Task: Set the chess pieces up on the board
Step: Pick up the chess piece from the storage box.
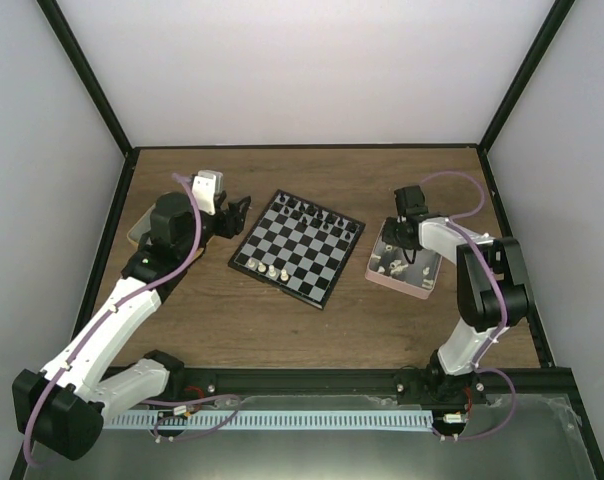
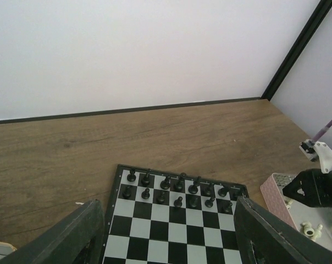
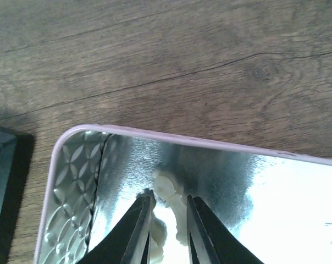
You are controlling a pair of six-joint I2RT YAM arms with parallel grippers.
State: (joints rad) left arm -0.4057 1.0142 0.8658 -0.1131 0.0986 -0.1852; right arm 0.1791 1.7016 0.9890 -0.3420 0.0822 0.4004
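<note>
Right claw (image 3: pixel 169 231): we see it lowered into the pink tray (image 3: pixel 182 140). Its fingers (image 3: pixel 136 225) stand a narrow gap apart, and a cream-white piece (image 3: pixel 170 195) lies in that gap. We cannot tell whether the pads press on it.

Left claw (image 2: pixel 171 242): the fingers are spread wide and hold nothing. The claw hangs over the left side of the board (image 1: pixel 297 248), facing across it.

Edges and room:
- The pink tray sits just right of the board, with a strip of bare table (image 1: pixel 352 300) between them.
- The far-left corner of the tray is close to the board's black rim.
- The board is turned so that one corner points near.
- Open wood runs along the far side of the board up to the back wall, and along its near side towards the arm bases.
- White walls and black frame posts (image 1: pixel 92 90) close the table on the left, right and far sides.

Counts:
- One board and two trays.
- The black chess pieces (image 2: pixel 178 187) fill two rows along the board's far edge. We count about fifteen, but the tally is uncertain.
- About three cream-white pieces (image 1: pixel 271 270) stand at the near-left edge of the board.
- Several more cream-white pieces (image 1: pixel 394 262) lie loose in the pink tray, too small to count.
</note>
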